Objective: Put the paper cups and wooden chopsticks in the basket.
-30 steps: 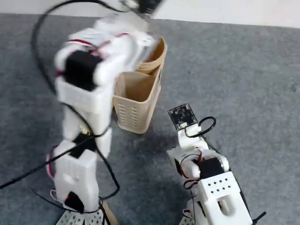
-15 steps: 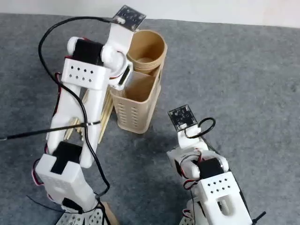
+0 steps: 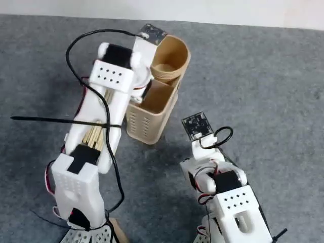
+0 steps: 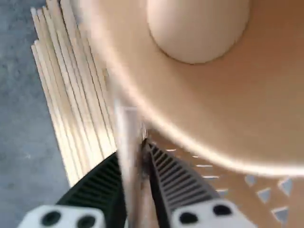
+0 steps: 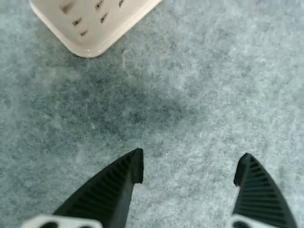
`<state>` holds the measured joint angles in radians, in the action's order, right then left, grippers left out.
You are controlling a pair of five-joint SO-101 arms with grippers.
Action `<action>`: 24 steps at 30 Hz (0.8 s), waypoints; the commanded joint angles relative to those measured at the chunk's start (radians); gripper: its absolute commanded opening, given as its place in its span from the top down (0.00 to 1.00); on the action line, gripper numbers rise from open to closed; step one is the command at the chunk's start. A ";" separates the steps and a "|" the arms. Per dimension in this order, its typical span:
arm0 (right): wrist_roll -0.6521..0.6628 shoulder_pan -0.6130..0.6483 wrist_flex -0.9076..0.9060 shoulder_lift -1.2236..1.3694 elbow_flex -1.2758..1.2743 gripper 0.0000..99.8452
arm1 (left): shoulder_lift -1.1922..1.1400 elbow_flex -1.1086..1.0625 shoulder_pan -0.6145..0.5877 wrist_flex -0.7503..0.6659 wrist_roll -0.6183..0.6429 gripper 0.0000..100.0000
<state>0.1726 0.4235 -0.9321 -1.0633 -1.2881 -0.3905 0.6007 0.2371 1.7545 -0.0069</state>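
Observation:
A tan basket (image 3: 147,121) lies tilted on the grey carpet. Nested paper cups (image 3: 164,71) sit in its far compartment, and the near compartment (image 3: 156,96) looks empty. Wooden chopsticks (image 3: 96,135) lie in a bundle on the carpet under the left arm, and they lie beside the basket in the left wrist view (image 4: 61,90). My left gripper (image 3: 144,90) is at the basket's side wall. Its fingers (image 4: 166,166) are shut on a thin pale strip, apparently that wall seen edge-on. My right gripper (image 5: 191,159) hangs open over bare carpet, short of the basket's near end (image 5: 90,23).
A black cable (image 3: 55,120) crosses the left arm. The right arm's base (image 3: 233,202) stands at the lower right. Bare carpet stretches to the right of the basket.
The left arm came down from a raised, blurred pose to the basket's side. Its gripper then shifted right, and the basket's far end swung right with it. The right arm stayed still.

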 commanded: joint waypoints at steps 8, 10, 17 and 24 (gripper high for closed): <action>0.005 0.005 0.012 -0.010 0.004 0.69 | 0.001 0.074 0.036 0.012 0.391 0.99; 0.005 0.005 0.013 -0.010 -0.002 0.69 | 0.001 0.090 0.027 0.012 0.423 0.99; 0.005 0.005 0.015 -0.012 -0.015 0.69 | 0.007 0.136 0.004 0.012 0.436 0.98; 0.005 0.005 0.015 -0.012 -0.015 0.69 | 0.008 0.153 0.002 0.012 0.430 0.83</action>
<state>0.1726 0.4235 -0.9321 -1.0633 -1.3080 -0.4028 0.7173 0.2463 1.7622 0.4166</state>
